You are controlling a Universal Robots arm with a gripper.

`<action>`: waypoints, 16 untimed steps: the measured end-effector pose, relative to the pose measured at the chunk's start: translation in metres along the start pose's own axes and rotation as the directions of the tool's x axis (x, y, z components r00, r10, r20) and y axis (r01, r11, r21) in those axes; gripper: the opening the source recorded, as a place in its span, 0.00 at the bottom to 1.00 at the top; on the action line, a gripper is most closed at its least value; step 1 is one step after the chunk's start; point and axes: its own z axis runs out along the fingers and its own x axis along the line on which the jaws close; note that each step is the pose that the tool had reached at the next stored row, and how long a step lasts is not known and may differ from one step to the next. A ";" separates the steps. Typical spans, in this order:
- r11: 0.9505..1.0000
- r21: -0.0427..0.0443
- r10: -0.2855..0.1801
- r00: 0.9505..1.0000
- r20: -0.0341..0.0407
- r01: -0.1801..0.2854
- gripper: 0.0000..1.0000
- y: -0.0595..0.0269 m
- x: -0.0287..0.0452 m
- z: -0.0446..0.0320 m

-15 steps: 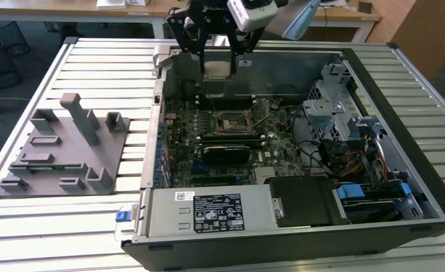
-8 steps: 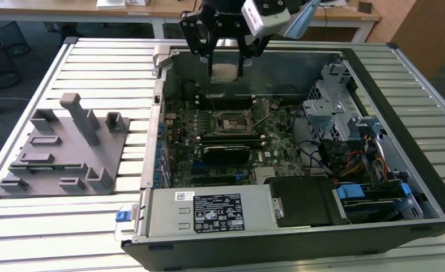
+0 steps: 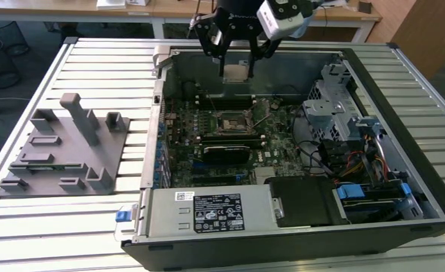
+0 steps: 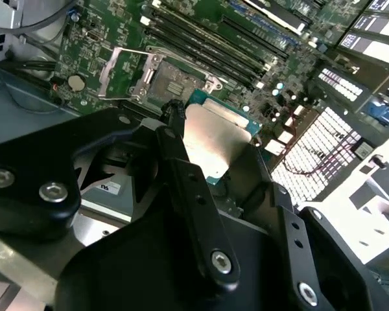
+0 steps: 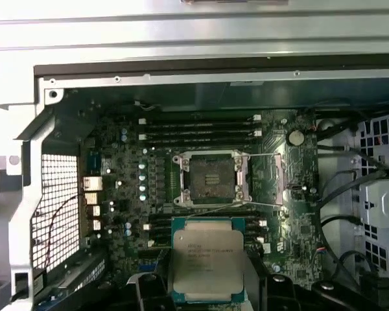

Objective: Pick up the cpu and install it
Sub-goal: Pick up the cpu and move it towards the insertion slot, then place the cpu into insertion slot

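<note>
Slatted pale worktop underneath everything. Open computer case lying directly below the hand; grey fixture tray well apart from the hand, toward the exterior view's left. Green motherboard inside the case, open socket lower down, just beyond the hand. Clamped on the cpu by its edges, silvery top showing, raised above the board, not yet seated.

Slatted metal table, wooden desks behind, wire bins
</note>
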 end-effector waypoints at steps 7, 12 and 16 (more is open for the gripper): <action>1.000 0.000 0.000 1.000 0.000 0.000 0.53 0.0004 -0.0092 0.0014; 1.000 0.000 -0.002 1.000 0.000 0.002 0.53 0.0008 -0.0179 0.0018; 1.000 0.000 -0.002 1.000 0.000 0.002 0.53 0.0012 -0.0252 0.0021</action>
